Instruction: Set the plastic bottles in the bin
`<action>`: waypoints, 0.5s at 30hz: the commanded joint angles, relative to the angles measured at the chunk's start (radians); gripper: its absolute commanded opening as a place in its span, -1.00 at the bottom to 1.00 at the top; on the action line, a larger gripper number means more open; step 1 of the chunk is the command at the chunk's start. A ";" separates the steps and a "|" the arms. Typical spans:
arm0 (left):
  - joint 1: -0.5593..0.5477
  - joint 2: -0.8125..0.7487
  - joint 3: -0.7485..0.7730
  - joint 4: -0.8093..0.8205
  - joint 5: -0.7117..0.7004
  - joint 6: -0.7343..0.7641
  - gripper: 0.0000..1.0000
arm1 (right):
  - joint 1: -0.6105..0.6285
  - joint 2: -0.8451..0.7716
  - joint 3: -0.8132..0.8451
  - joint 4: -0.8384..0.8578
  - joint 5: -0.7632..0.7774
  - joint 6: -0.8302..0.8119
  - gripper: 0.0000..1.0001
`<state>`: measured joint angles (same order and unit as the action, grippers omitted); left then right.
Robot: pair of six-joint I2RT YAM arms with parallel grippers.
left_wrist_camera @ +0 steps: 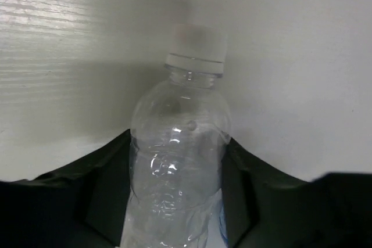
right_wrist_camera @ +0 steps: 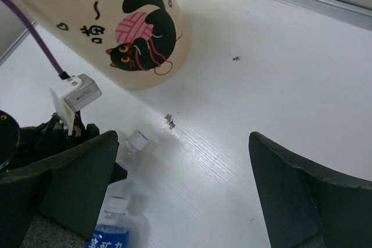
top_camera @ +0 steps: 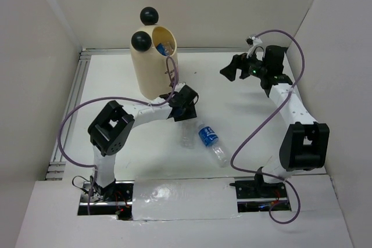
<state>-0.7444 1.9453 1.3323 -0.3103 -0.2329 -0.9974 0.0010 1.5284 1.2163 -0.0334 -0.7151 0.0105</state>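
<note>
while the left arm reaches low beside the bin, the white table (top_camera: 215, 85) carries everything. bin (top_camera: 152, 71) stands upright at the far left-centre, and one binned bottle (top_camera: 165, 46) shows inside at the rim.

left gripper (top_camera: 185, 117) is down just in front of the bin. its jaws are narrowed onto the clear bottle (left_wrist_camera: 177, 166), with a finger against each side of the body below the shoulder. reads as a grip. whether the bottle is off the table i can't tell.

right gripper (top_camera: 232, 67) hangs in the air at the far right, well apart from any bottle, jaws wide, holding nothing.

blue bottle (top_camera: 210, 142) lies on its side on the table just right of the clear one, free, nearer the arm bases than the bin.

cap (left_wrist_camera: 197, 45) on the clear bottle is whitish, screwed on and points away from the wrist.

handling, my call: both loose bottles look empty, so very light. walls are thin and will dent under a hard squeeze but won't break. the plastic is smooth and round, so a bottle can slip or roll out of a loose pinch. best hold is across the mid body, where the left fingers sit now, not on the tapering neck. the blue bottle wants the same hold, across its label band. the bin mouth is much wider than a bottle, so a drop from above the rim should go in. main risk is knocking the bin with the arm on the way up.
</note>
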 commanded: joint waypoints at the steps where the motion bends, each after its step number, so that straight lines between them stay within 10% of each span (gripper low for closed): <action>1: -0.022 -0.028 0.028 -0.052 -0.063 0.092 0.14 | -0.015 -0.103 -0.017 -0.037 -0.070 -0.063 1.00; 12: -0.190 -0.365 -0.062 0.046 -0.175 0.292 -0.74 | -0.087 -0.045 -0.054 -0.309 -0.187 -0.221 0.96; 15: -0.190 -0.350 0.092 0.111 -0.219 0.432 -0.77 | -0.111 -0.045 -0.083 -0.281 -0.224 -0.221 0.35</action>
<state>-0.9485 1.6062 1.2961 -0.3424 -0.3664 -0.7288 -0.0845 1.4796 1.1374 -0.2569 -0.8658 -0.1738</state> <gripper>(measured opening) 0.667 0.756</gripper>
